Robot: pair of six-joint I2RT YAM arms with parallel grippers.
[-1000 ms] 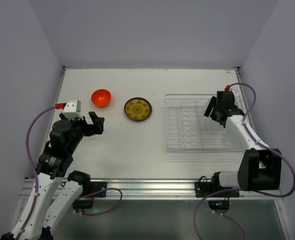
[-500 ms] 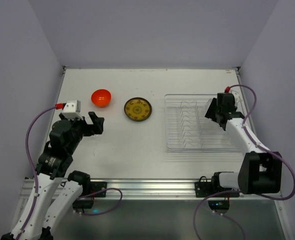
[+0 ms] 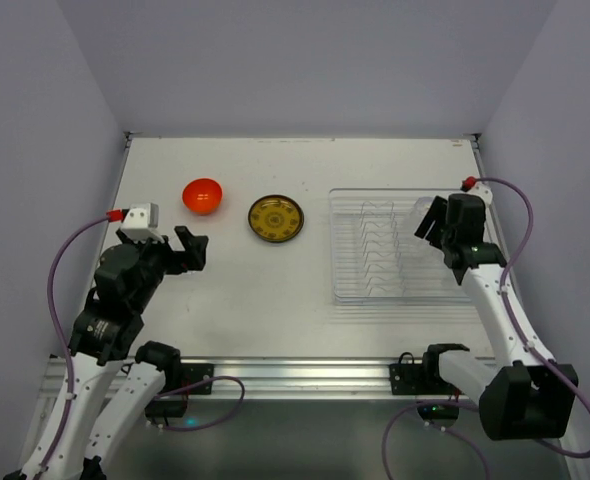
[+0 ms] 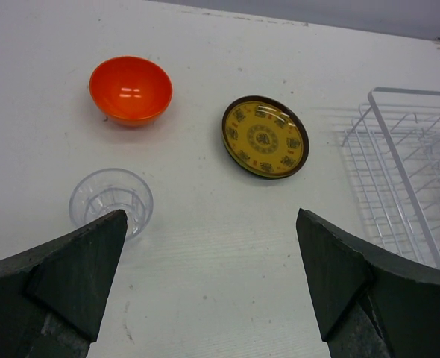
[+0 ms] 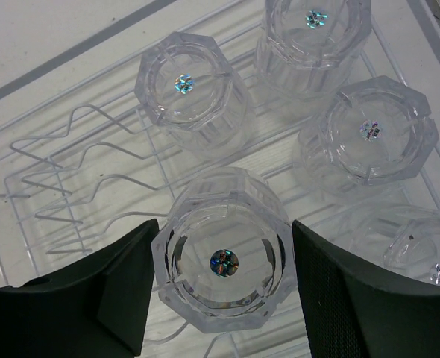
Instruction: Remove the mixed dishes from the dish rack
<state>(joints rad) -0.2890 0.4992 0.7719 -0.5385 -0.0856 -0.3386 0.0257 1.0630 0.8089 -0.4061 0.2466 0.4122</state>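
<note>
One clear cup sits upside down over the dish rack, with the right gripper closed against its two sides. Whether its rim has left the rack floor cannot be told. Four more cups stand in the rack around it, the nearest close beside it. Thin wire dividers run just beside the gripped cup. The rack lies by the right edge of the table. Left of the rack, toward the far edge, sit a patterned plate and an orange bowl. A sixth cup stands on the near side of the bowl. The left gripper hovers wide open above that area, holding nothing.

The likely trouble is slipping: the cup is smooth, faceted plastic held only by its sides, so a light squeeze could let it drop back. A tilted or sideways lift could knock a neighbouring cup over. The rim might also snag a wire and drag the light rack along.
</note>
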